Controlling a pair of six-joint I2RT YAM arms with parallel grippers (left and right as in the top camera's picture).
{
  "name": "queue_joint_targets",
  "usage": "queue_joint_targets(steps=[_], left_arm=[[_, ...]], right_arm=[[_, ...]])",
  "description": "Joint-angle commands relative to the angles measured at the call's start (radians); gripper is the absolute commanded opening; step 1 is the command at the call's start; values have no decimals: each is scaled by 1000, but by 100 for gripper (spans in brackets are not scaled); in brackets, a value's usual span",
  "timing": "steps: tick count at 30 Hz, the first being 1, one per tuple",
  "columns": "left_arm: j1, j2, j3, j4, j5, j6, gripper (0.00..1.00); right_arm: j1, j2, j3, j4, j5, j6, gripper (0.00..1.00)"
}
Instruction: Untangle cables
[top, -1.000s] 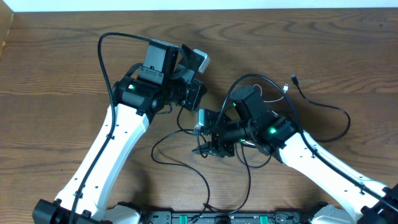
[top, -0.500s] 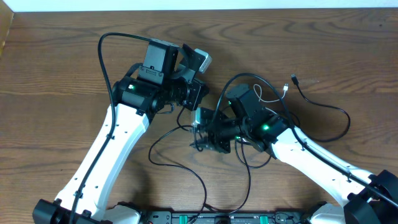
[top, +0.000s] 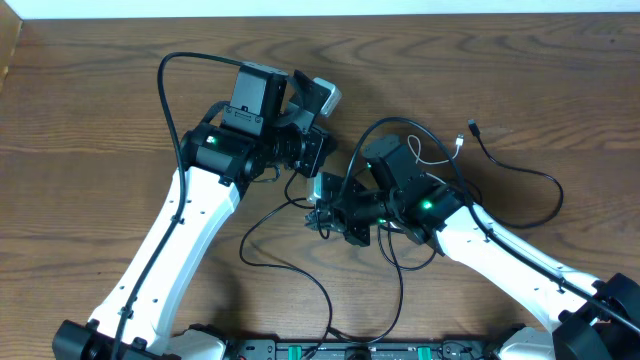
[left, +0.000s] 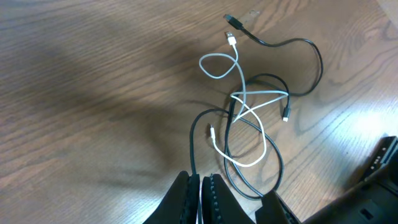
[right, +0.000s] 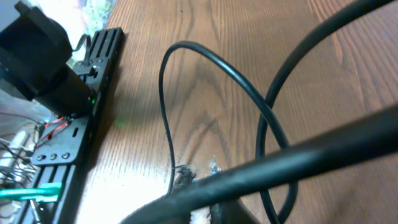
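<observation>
Table (top: 100, 90) middle: cables (left: 249, 106) bunched in 1 loose knot, partly under the right arm. Left gripper (left: 200, 186): pinched shut on the black cord (left: 192, 143), up above the knot. Right gripper (top: 325, 215): low beside the bunch, nearly shut, wrist view too blurry, can't tell whether holding anything. Hold the left pinch firm, pull slow and sideways, watch the white cord (left: 245, 158) loops for cinching. Ease off at any snag on the white plug (left: 232, 42).

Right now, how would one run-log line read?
left claw: shut on black cable | right claw: nearly shut, hold unclear | cables: tangled
</observation>
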Motion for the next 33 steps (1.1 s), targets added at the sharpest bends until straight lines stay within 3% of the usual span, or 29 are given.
queue_joint_targets(steps=[1, 16, 20, 21, 25, 28, 33], left_arm=[[-2, 3, 2, -2, 3, -16, 8], [-2, 3, 2, -3, -15, -16, 8], [-2, 3, 2, -3, -82, -61, 7], [-2, 3, 2, -3, -102, -77, 8], [-2, 3, 2, -3, -184, -155, 7], [-2, 3, 2, -2, -253, -227, 8], [-2, 3, 2, -3, -343, -353, 8]], right_arm=[[0, 14, 12, -3, 7, 42, 15], [-80, -95, 12, -57, 0, 105, 37], [-109, -145, 12, -71, 1, 125, 64], [-119, -158, 12, -74, 1, 137, 67], [-167, -208, 12, -87, 0, 196, 68], [-202, -238, 12, -105, 0, 263, 57], [-263, -272, 12, -177, 5, 335, 64]])
